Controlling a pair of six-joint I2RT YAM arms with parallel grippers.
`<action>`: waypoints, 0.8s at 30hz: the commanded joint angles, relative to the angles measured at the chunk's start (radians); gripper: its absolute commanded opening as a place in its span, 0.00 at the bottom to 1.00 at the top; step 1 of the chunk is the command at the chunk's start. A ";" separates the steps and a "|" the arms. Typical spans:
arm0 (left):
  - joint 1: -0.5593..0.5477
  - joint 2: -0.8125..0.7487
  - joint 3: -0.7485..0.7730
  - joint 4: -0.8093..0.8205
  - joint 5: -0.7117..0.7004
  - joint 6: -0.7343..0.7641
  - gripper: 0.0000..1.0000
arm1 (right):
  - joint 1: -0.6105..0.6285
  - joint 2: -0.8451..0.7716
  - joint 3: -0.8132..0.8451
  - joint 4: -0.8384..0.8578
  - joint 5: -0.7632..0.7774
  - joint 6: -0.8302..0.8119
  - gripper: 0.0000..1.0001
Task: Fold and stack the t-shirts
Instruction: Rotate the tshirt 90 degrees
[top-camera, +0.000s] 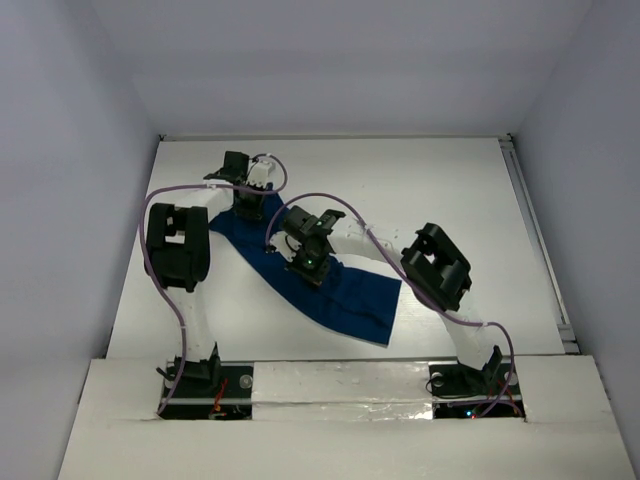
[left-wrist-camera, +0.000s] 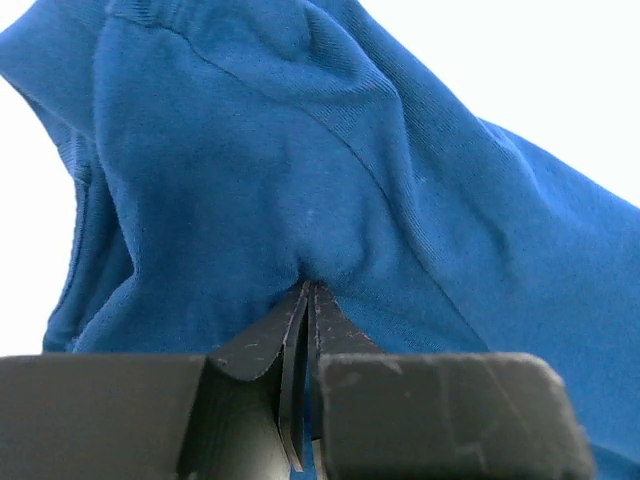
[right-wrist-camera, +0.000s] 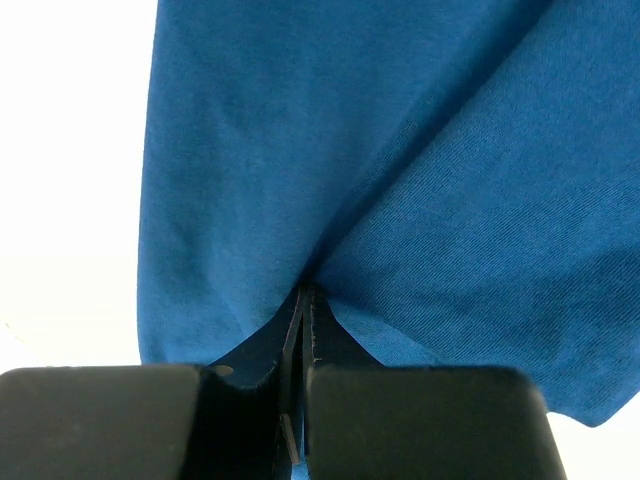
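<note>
The left hand (left-wrist-camera: 308, 292) pinched the shirt (top-camera: 352, 300) (a bunched fold) toward the tabletop's (top-camera: 450, 190) far left corner. The right hand (right-wrist-camera: 303, 293) gripped it mid-tabletop.

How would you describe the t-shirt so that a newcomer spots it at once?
Start at the white table seen from above. Across its middle a t-shirt stretches diagonally. It is the only cloth, dark blue, pinched by the left gripper and right gripper.

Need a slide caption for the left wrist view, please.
Left gripper shut, pinching a raised fold of the blue t-shirt.
</note>
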 joint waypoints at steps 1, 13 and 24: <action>0.024 0.072 0.000 0.029 -0.156 0.005 0.00 | -0.001 0.002 -0.012 -0.050 -0.006 -0.005 0.00; 0.014 0.386 0.534 -0.291 -0.001 -0.012 0.00 | -0.001 0.097 0.142 -0.180 -0.099 -0.027 0.00; -0.042 0.603 0.977 -0.449 -0.055 0.015 0.00 | -0.001 0.237 0.401 -0.298 -0.203 -0.033 0.00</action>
